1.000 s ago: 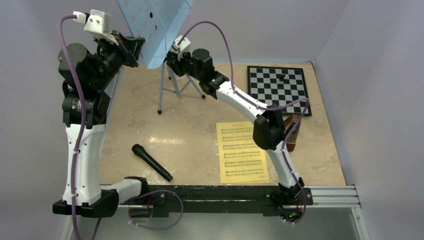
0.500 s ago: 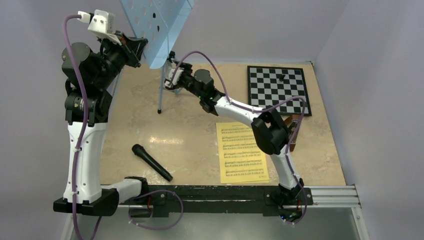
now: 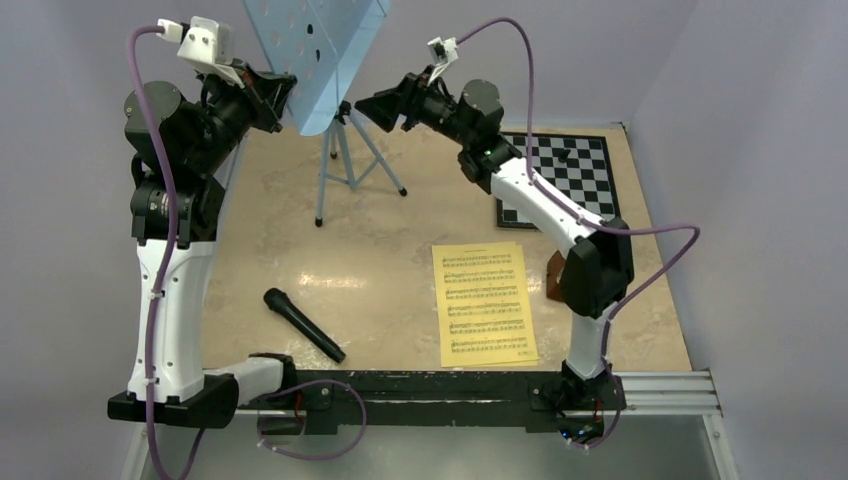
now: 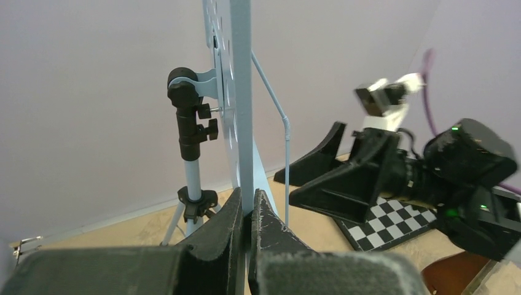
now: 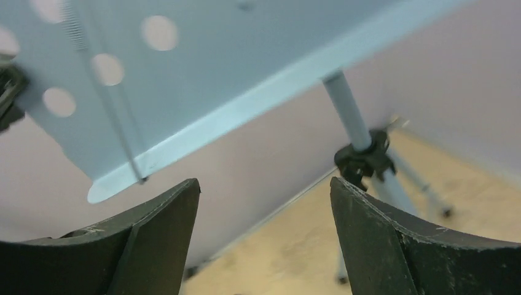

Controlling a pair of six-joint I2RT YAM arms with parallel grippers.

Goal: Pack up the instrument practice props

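**A:** Two-handed, tackling the light-blue music stand (image 3: 322,60) at 11 o'clock on the table (image 3: 380,250). Why clamping it with the left gripper (image 4: 247,208)?

**B:** Pinching an edge of the perforated tray, with jaws squeezed almost together on the thin sheet. Probably steadying the tall tripod against tipping while getting it ready for folding.

**A:** And using the right gripper (image 3: 383,106) for what?

**B:** Holding nothing at present. Hanging in the air with jaws spread wide, pointing toward 9 o'clock at the tray's other side. Sitting near the tray but apart from it, and framing tray and pole beyond the gap between the fingers (image 5: 153,246) in the wrist view.

**A:** Lining up on which part?

**B:** Possibly the tray, possibly the clamp collar on the pole below. Not telling which from here.

**A:** Leaving the rest for later?

**B:** Seemingly. Leaving the yellow sheet music (image 3: 484,303) lying flat at 5 o'clock, well apart from both grippers. Leaving the brown metronome (image 3: 553,272) peeking out at 3 o'clock, mostly hidden behind the right arm. Passing over the chessboard (image 3: 570,165) at 1 o'clock and a black microphone (image 3: 303,324) at 7 o'clock.
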